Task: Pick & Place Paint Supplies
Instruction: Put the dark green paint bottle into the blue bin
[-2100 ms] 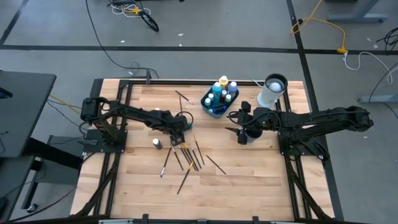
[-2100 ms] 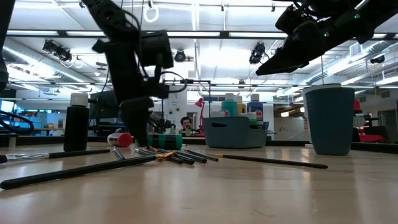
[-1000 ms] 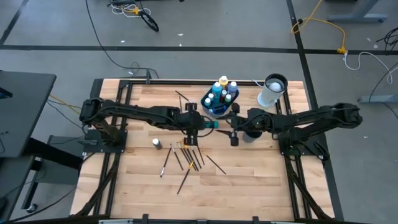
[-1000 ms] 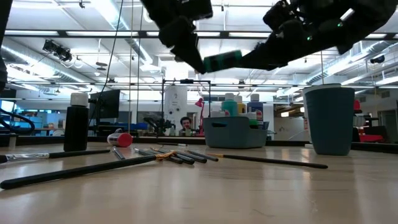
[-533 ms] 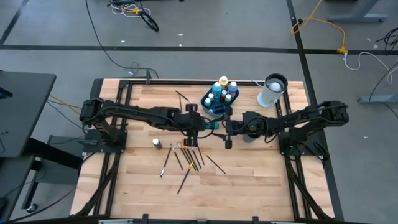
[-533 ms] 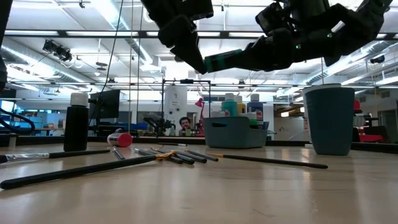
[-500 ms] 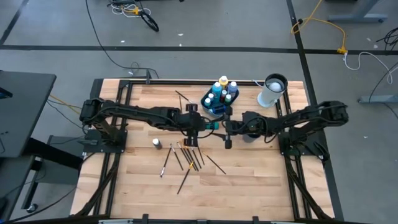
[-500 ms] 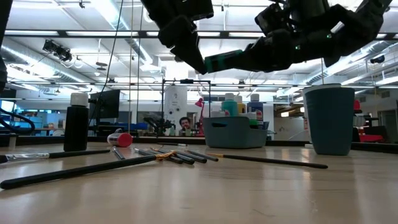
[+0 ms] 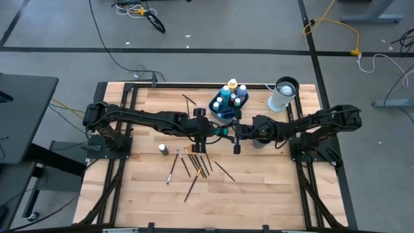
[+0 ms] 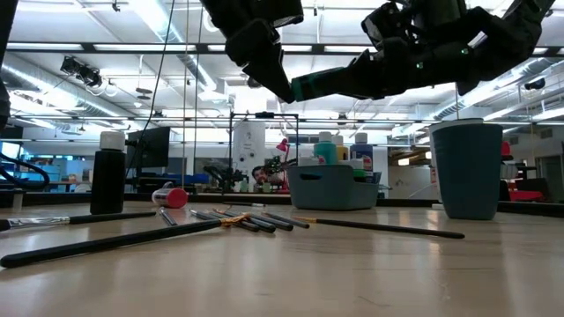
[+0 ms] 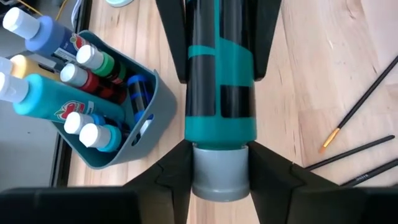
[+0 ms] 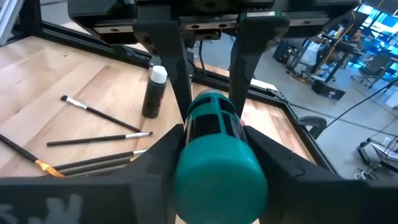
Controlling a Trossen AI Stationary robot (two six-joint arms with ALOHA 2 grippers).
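Observation:
A teal-labelled paint bottle (image 9: 220,130) with a grey cap (image 11: 221,180) hangs level above the table's middle, between my two grippers. My left gripper (image 11: 221,158) is shut on its cap end. My right gripper (image 12: 217,144) faces it from the table's right and is shut on the bottle's base end (image 12: 217,168). Several thin brushes (image 9: 197,162) lie flat on the wood below. A blue-grey basket (image 11: 121,155) holding more paint bottles stands just beyond. My left gripper pinches the bottle between its two fingers at the cap end (image 11: 211,163). The fingers come from the table's left, slanting down, and lie along the bottle, which is lifted clear and level. My right gripper pinches the opposite end (image 11: 221,37) between its two fingers (image 11: 264,37). They come level from the table's right and run along the bottle's sides.
A dark bottle with a white cap (image 10: 107,172) stands upright left of the brushes, and a red-capped one (image 10: 172,196) lies beside it. A white cup (image 9: 283,94) stands at the far right. The nearest strip of the table (image 9: 246,200) is bare wood.
My right gripper has moved toward the table's left, tipping a little upward, up to the bottle held by my left gripper. Its fingers have closed in on the bottle's base end. My left gripper has lifted the bottle and moved it across the table.

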